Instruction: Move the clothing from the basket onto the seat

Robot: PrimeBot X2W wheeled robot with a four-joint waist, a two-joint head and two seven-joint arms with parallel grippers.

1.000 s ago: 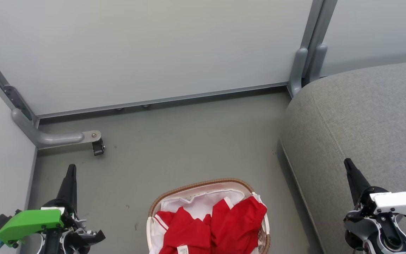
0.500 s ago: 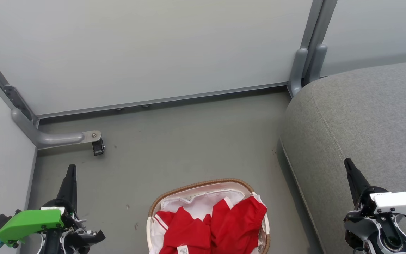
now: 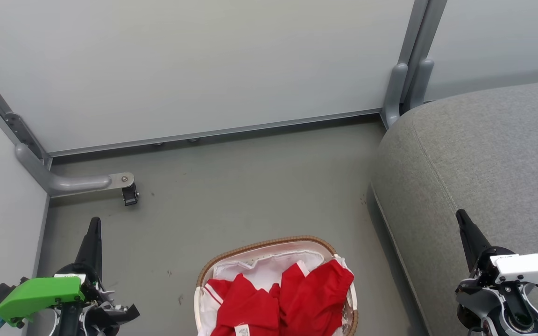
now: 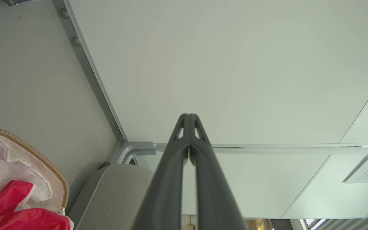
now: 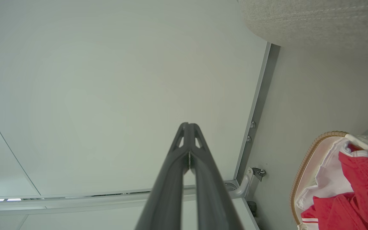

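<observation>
Clothing: the red clothing (image 3: 292,298) with white striped trim lies crumpled inside the basket, heaped toward its near and right side; it looks like two garments, though the folds hide where one ends; none of it is on the seat.
Liner: a thin white liner (image 3: 264,269) lies under and behind the red cloth, touching it.
Basket: the oval white basket (image 3: 259,244) with a brown woven rim stands on the floor (image 3: 250,186), just left of the seat's side; its near end is cut off by the picture's edge.
Seat: the large grey upholstered seat (image 3: 484,154) rises at the right, its top higher than the basket's rim.
Left gripper: the left gripper (image 3: 94,223) sits low at the left, well apart from the basket, aimed at the wall panel (image 3: 203,70); its fingers (image 4: 171,172) are pressed together on nothing.
Right gripper: the right gripper (image 3: 461,216) hangs over the seat's near part; its fingers are likewise together and empty.
Stage: judged not begun; both garments are yet to be lifted.
Risks: fingers closing deep in the heap could pinch the liner too and drag it out; a grasp near the rim could tip or slide the light basket; a loose fold could slip free and land on the floor short of the seat.
</observation>
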